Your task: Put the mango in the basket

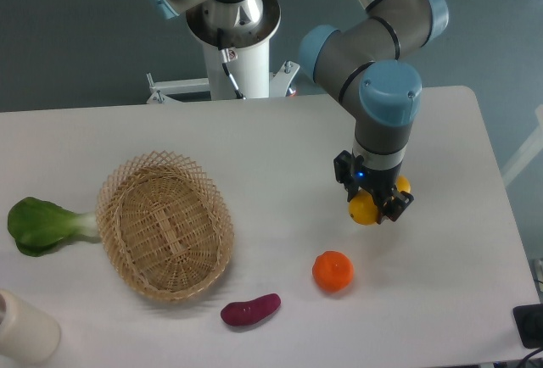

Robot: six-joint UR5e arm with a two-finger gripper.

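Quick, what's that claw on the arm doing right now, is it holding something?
Gripper: its fingers sit on either side of the yellow mango, apparently closed on it, well above the table.

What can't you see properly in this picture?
- The mango: the gripper sits right over it, so only its yellow ends show in the camera view.
- The white bottle: cut off by the bottom left corner.
- The dark thing at the right edge: cut off, too little shows to name it.
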